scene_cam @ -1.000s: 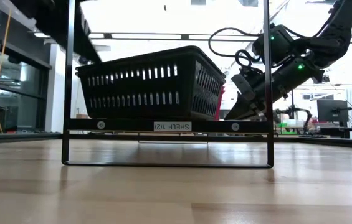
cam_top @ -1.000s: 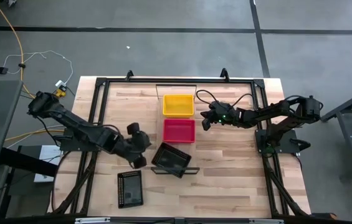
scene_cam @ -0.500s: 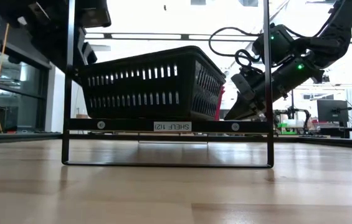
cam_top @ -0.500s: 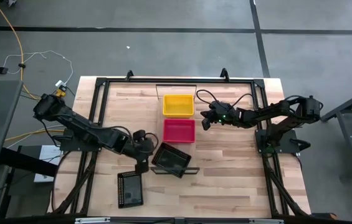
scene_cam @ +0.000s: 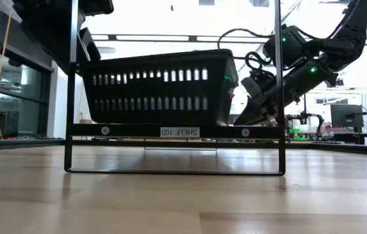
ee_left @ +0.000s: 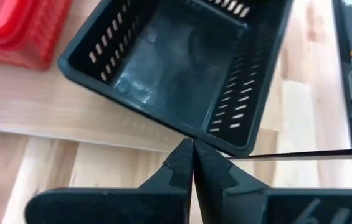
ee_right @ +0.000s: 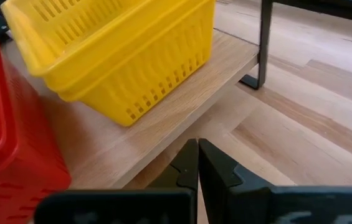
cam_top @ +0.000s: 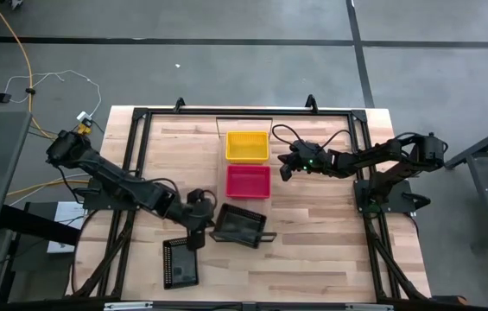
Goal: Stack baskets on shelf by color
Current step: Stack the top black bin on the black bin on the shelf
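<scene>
Yellow mesh basket [cam_top: 247, 145] and red mesh basket [cam_top: 248, 180] sit on the pale wooden shelf [ee_right: 163, 118]. Left tool [cam_top: 195, 231], closed and empty, touches one black basket [cam_top: 238, 223] on the shelf; another black basket [cam_top: 180, 263] waits on the counter [cam_top: 313, 250]. Right tool [cam_top: 285, 169] is closed, idle.

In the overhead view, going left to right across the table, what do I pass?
Loose black basket on the tabletop → left hand, shut → black basket on the shelf → right hand, shut. The red and yellow baskets overlap these in x.
</scene>
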Controlling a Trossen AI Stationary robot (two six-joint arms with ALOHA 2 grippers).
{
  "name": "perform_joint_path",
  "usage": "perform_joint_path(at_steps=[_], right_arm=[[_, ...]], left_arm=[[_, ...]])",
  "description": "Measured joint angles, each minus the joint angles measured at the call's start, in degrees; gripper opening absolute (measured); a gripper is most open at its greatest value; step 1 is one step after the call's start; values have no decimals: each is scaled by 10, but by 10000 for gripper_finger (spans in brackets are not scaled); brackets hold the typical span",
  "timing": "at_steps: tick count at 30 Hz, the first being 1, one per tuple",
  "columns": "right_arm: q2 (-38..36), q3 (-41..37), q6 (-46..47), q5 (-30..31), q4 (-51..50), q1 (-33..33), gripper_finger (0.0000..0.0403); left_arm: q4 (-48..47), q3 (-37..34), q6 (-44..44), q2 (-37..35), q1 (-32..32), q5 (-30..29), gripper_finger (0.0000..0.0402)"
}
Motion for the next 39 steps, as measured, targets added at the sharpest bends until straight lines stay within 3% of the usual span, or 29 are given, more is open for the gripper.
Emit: perform_joint_path(at_steps=[4,11,15,21,26,39], right_arm=[[0,0,0,-38,0,0,0],[-16,0,-24,-237,-41,7,0],[-41,0,-29,-280,-116,52,0],[-49,1,-5,-286,-106,162,0],[-48,25,-11,-235,-79,235,0],[9,91,-50,-203,-80,291,0]], left_arm=[[18,0,0,0,-5,1,0],[11,0,18,0,-6,-14,0],[-11,0,33,0,-5,-31,0],[-50,0,52,0,3,-52,0],[-57,0,67,0,18,-52,0],[-45,0,81,0,30,-15,0]])
